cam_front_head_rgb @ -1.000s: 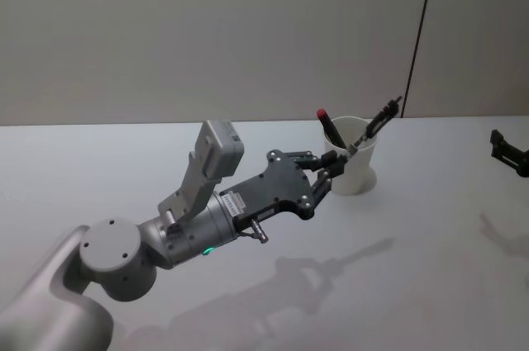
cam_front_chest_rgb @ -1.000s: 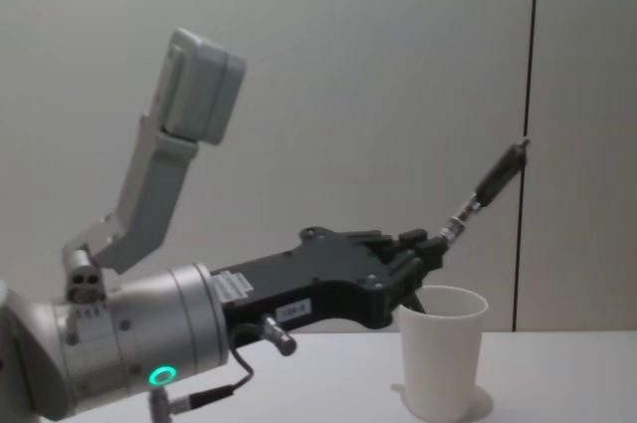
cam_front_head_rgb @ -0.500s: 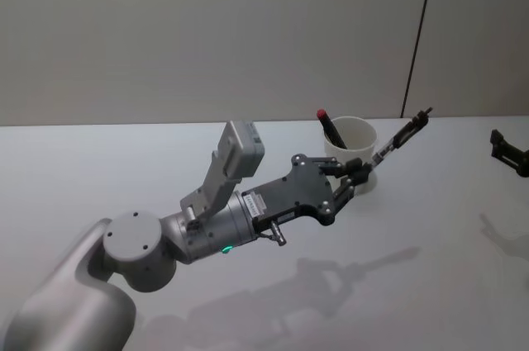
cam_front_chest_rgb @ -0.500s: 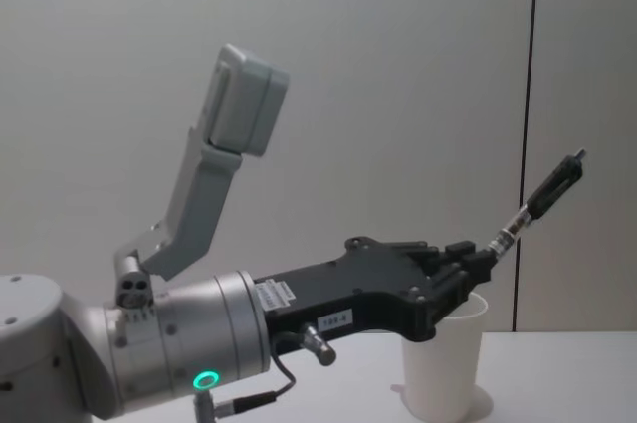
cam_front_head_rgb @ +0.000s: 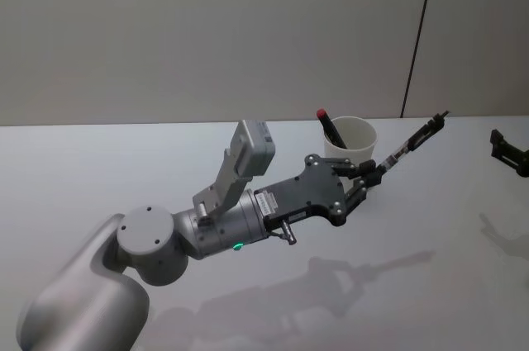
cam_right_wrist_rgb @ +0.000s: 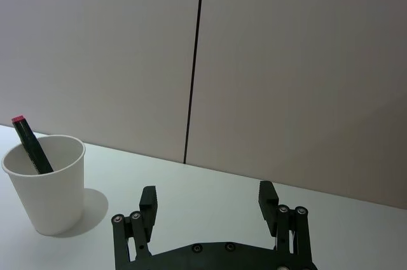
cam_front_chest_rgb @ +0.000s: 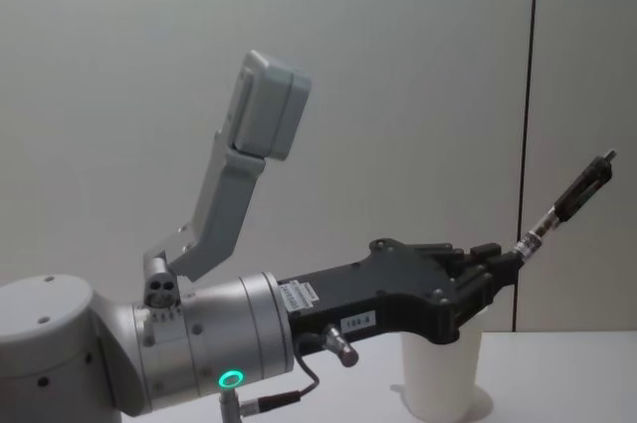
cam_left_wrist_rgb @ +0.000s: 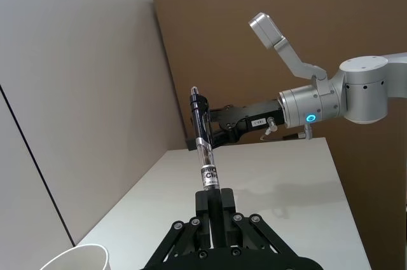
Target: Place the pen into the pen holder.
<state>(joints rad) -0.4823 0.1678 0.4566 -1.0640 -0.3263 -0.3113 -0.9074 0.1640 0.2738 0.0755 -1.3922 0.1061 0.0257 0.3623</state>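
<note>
- over the white table [cam_front_head_rgb: 124, 161], the left arm reaches forward and to the right. the left gripper [cam_front_head_rgb: 372, 176] sits just in front of the cup [cam_front_head_rgb: 354, 143], with its fingers closed tight on the lower end of the pen [cam_front_head_rgb: 411, 143].
- the pen slants up and away to the right, wholly outside the cup.
- the cup stands upright near the back wall [cam_front_head_rgb: 207, 29], and a dark marker [cam_front_head_rgb: 329, 128] with a red cap leans inside it.
- from the chest, the gripper's black body covers the cup's upper part, and the pen rises well above it.
- the right gripper [cam_right_wrist_rgb: 206, 197] waits at the table's right edge, well apart, fingers spread wide and empty.
</note>
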